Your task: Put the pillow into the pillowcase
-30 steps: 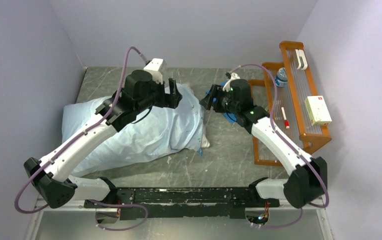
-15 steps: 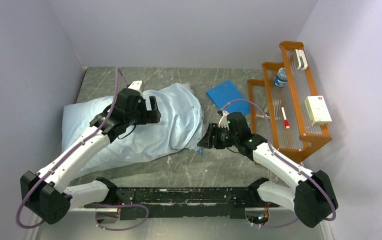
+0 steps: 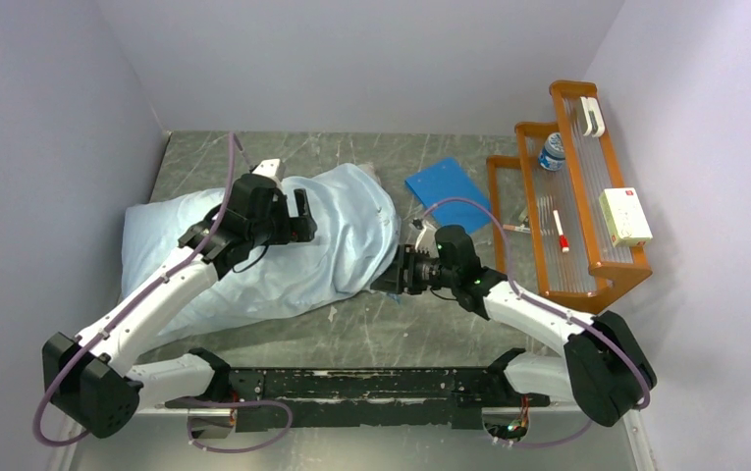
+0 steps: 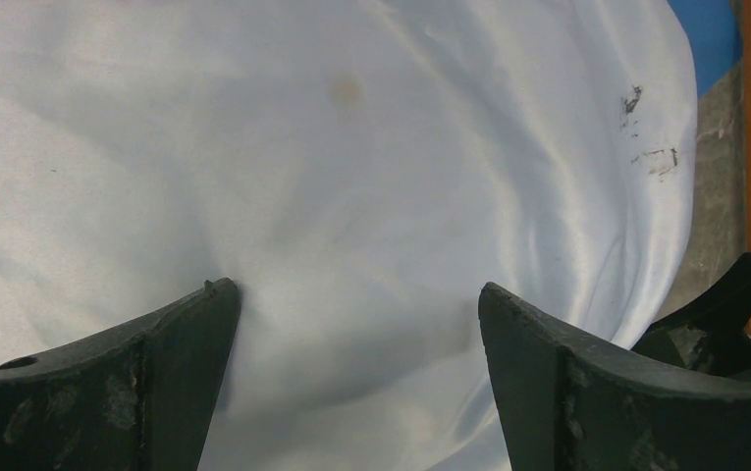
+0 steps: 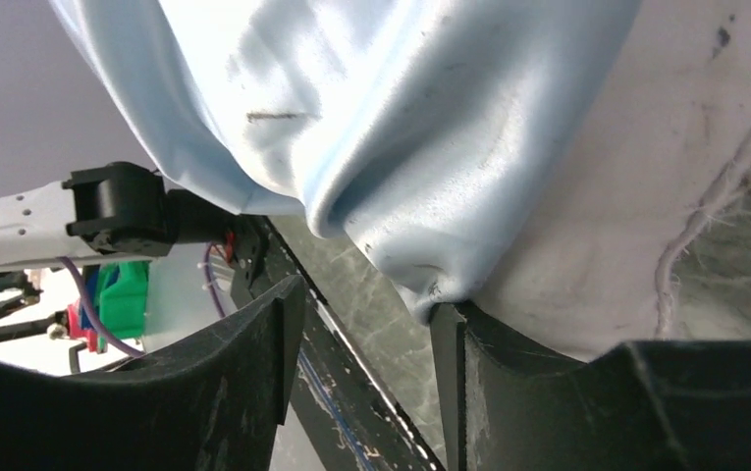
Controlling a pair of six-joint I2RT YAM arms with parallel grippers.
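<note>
The light blue pillowcase (image 3: pixel 283 250) lies on the left half of the table, plump and almost wholly covering the pillow. In the right wrist view the off-white pillow (image 5: pixel 646 186) shows at the open end beside the pillowcase's edge (image 5: pixel 420 147). My left gripper (image 3: pixel 297 218) is open, its fingertips pressed down on the cloth (image 4: pixel 351 196) on top. My right gripper (image 3: pixel 391 280) is open at the pillowcase's near right corner; one finger (image 5: pixel 459 363) touches the cloth's hem, nothing is between the jaws.
A small flat darker-blue square (image 3: pixel 442 184) lies behind the right gripper. A wooden rack (image 3: pixel 572 196) with a bottle, a pen and a white box stands along the right. Purple walls close in the table on three sides.
Both arms dropped from high over the pillow. The left gripper came down onto the pillowcase's top and stays there. The right gripper moved toward me and left to the pillowcase's open corner.
</note>
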